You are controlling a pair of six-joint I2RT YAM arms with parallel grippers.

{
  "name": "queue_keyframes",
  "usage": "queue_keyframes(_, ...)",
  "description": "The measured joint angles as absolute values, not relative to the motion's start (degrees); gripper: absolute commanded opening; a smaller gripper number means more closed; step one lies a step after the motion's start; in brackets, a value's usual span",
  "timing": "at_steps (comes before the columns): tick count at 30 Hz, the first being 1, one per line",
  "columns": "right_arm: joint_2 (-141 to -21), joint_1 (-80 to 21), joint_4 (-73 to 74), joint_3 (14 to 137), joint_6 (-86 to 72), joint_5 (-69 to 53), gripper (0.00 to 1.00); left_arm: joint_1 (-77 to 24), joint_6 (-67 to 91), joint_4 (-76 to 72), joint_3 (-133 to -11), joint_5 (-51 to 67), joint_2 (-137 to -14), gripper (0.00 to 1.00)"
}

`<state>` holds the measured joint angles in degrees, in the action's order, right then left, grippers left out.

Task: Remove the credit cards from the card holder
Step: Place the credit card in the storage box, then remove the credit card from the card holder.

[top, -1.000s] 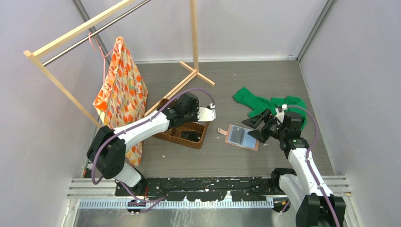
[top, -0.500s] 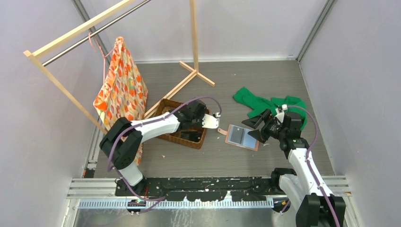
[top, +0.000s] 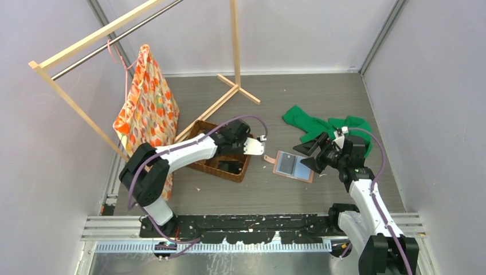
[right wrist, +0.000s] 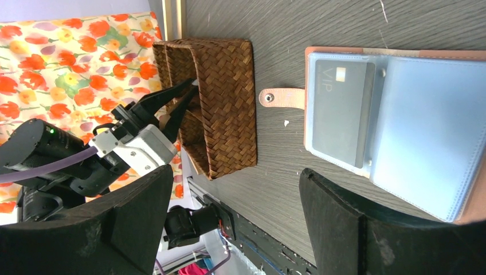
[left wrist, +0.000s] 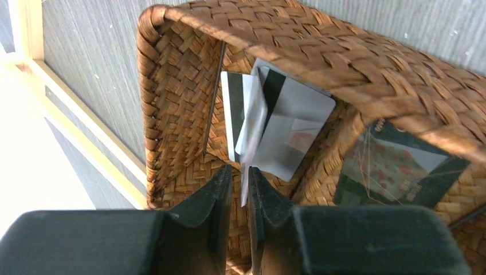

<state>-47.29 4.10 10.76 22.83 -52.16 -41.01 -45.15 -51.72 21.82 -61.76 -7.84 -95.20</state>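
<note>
Left hand (left wrist: 239,175) lower, over basket (left wrist: 344,57), grey table (top: 298,97)

Lab cell w/ panel walls (top: 46,172)

One card holder (top: 294,165) with one card (right wrist: 338,112), one woven basket (top: 239,173) with at least three cards (left wrist: 286,132), one green cloth (top: 321,125), one floral bag (top: 148,109).

Left arm (top: 177,153) and right arm (top: 367,197): white link shells between black joint housings, 1 purple cable (right wrist: 51,166) looping along each. The left gripper (right wrist: 192,86) has a white block and 2 tapered black fingers (left wrist: 209,200); a green light (right wrist: 53,131) glows on the black housing at 8 o'clock from it.
</note>
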Motion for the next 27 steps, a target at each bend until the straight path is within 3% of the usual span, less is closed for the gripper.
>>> queue_keyframes(13, -47.29, 4.1, 10.79, 22.83, -52.14, -40.91, 0.85, -45.39, -49.71, 31.29, -66.35, -7.42, -90.63, 0.18)
queue_keyframes(19, -47.31, 4.1, 10.92, 22.83, -51.59, -40.05, 0.85, -46.09, -45.95, 32.03, -69.47, -5.3, -85.03, 0.27)
queue_keyframes(23, -47.31, 4.1, 11.86, 22.94, -50.85, -39.44, 0.85, -46.26, -37.89, 31.09, -72.99, -3.09, -82.76, 0.37)
queue_keyframes(27, -47.92, 4.08, 12.36, 23.07, -50.57, -38.65, 0.84, -46.44, -22.06, 30.7, -79.66, -1.87, -84.09, 0.33)
